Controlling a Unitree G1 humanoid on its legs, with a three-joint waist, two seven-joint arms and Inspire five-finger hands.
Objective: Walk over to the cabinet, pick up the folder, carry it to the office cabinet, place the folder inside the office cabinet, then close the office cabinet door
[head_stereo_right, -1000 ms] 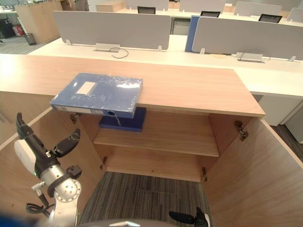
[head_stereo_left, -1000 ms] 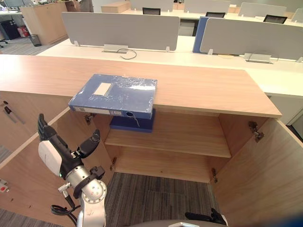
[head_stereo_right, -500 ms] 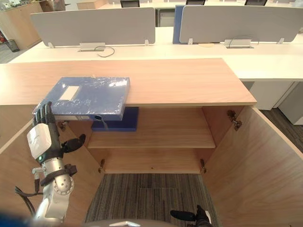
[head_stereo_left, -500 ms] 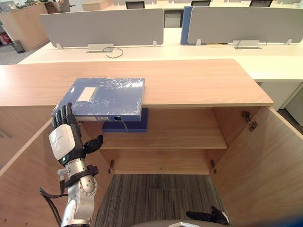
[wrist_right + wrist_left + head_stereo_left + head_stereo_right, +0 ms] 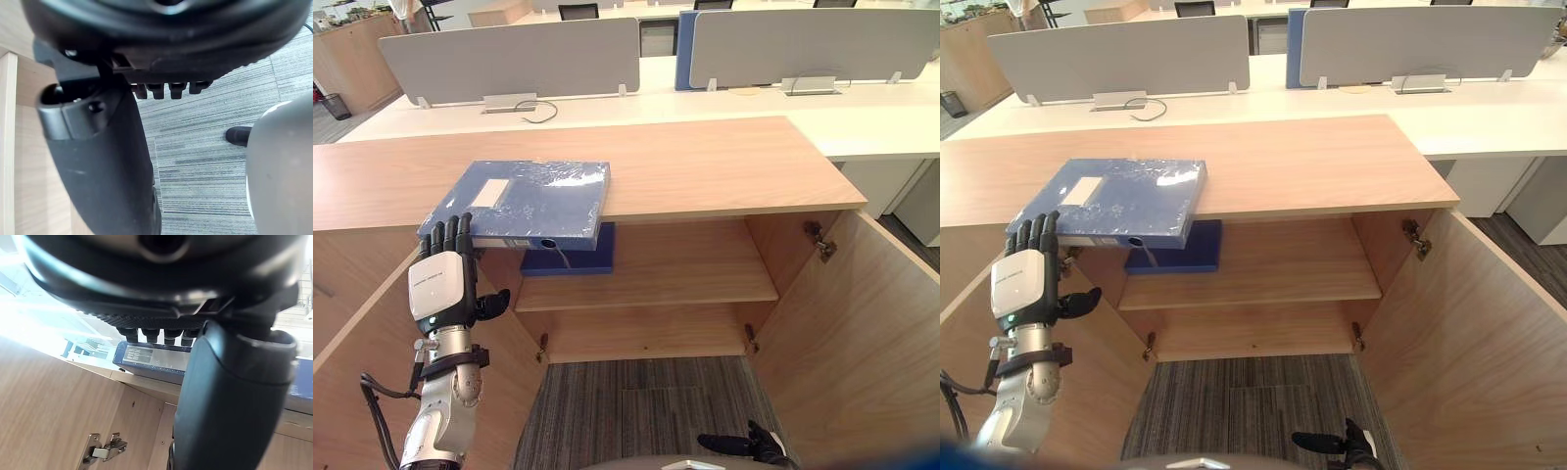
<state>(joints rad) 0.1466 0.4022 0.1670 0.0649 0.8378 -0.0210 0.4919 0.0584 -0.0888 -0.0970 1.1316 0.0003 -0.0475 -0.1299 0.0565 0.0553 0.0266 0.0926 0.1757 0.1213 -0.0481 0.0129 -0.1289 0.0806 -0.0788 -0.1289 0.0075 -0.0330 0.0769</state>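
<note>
Near field, 8 o'clock in the head view: the left hand [image 5: 440,289] is hanging in front of the open left door [image 5: 357,372], palm away from me, fingers straight up and thumb spread wide, holding nothing. Its wrist view is showing the fingertips [image 5: 156,335] aimed at the folder's spine; I cannot tell whether they are touching.

The right hand [image 5: 98,161] is hanging low over the carpet [image 5: 210,186]. I cannot tell its state.

At 10 o'clock the folder [image 5: 529,201] is lying flat on the cabinet top [image 5: 724,166]. Its near long edge is overhanging the open compartment, spine toward me.

Handling, my judgement: it is looking like a stiff box file and should be lifting as one rigid slab. Weight is unknown. The glossy film wrap is likely making it slippery. The best hold is looking like the overhanging spine edge, thumb beneath and fingers on top, near the middle so it is not tipping.

Under it, a second folder [image 5: 570,259] is lying on the upper shelf [image 5: 685,274]. The right door [image 5: 862,333] is standing open at 4 o'clock. Grey dividers [image 5: 509,59] are standing at 12 o'clock.
</note>
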